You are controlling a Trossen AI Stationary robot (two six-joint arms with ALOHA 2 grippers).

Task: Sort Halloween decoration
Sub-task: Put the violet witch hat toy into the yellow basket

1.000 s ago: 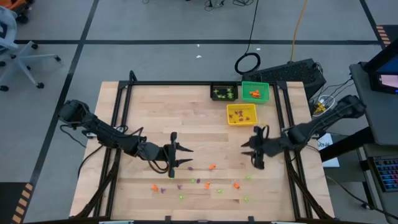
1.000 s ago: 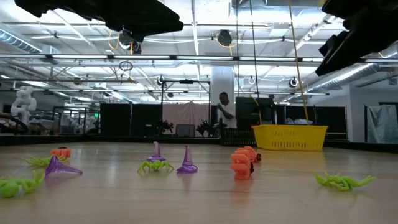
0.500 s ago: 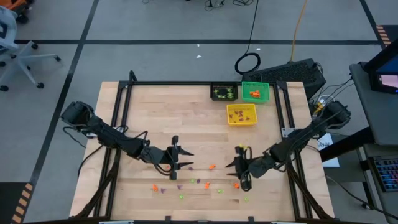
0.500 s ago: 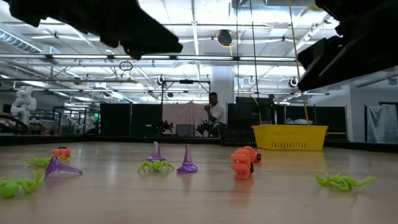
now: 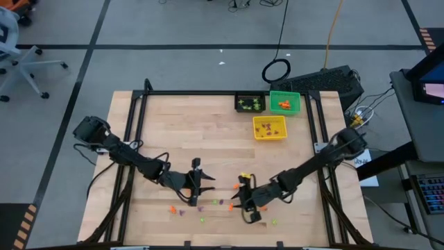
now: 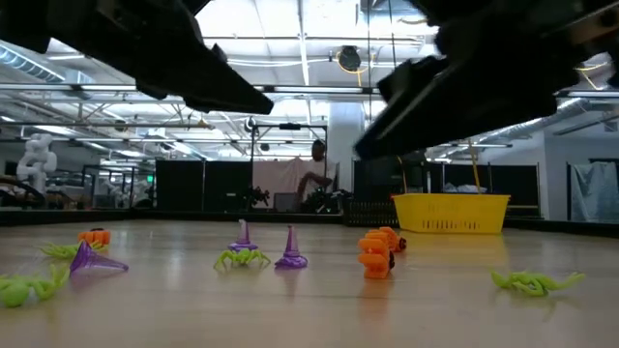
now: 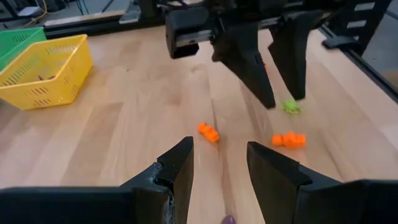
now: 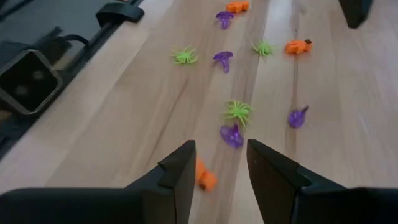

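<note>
Pale wooden surface [image 5: 173,125] carries tiny orange, purple and light-green Halloween trinkets [image 8: 231,135] scattered near its front edge; overhead, left gripper [image 5: 196,184] and right gripper [image 5: 244,200] hover there, while wrist views show both released, empty

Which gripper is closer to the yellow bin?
Right. The right gripper hangs over the trinkets near the table's front, below the yellow bin in the high view. The left gripper is farther off, over the table's left-centre.
</note>
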